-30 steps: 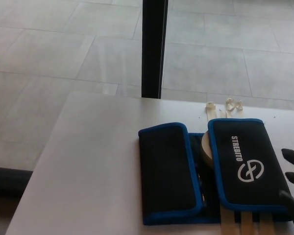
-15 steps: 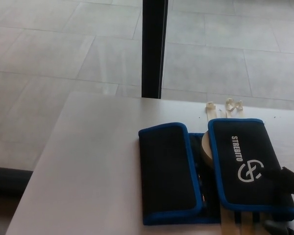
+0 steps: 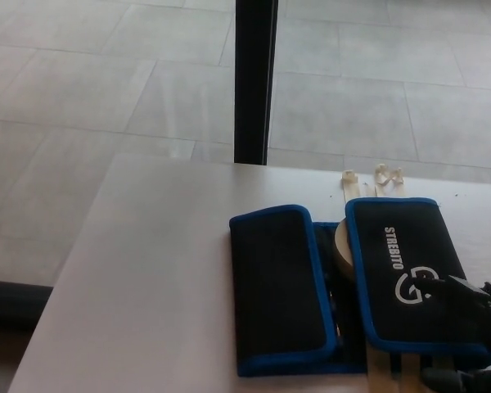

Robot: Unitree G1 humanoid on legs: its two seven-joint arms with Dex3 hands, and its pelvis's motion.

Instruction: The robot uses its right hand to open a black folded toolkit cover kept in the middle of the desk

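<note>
Nearest the camera, the right robot hand (image 3: 466, 323) reaches in from the lower right corner and lies over the near right corner of the toolkit cover (image 3: 344, 282). Its dark fingers (image 3: 462, 295) rest on the right flap (image 3: 405, 274), over the printed logo; whether they pinch the edge or merely press on it cannot be told, since the fingers blend into the black fabric. The left robot hand is out of sight.

The toolkit cover lies on the white desk (image 3: 164, 278), toward its right side. The left flap (image 3: 278, 286), just left of the right flap, lies flat and blue-trimmed. This looks like soft, light padded fabric that will bend and not lift as a board, so the likely best hold is the blue-bound outer edge of the right flap. A pale roll (image 3: 342, 243) shows in the gap between the flaps, and could spill out. Beyond the cover's far edge lie pale strips of tape.
</note>
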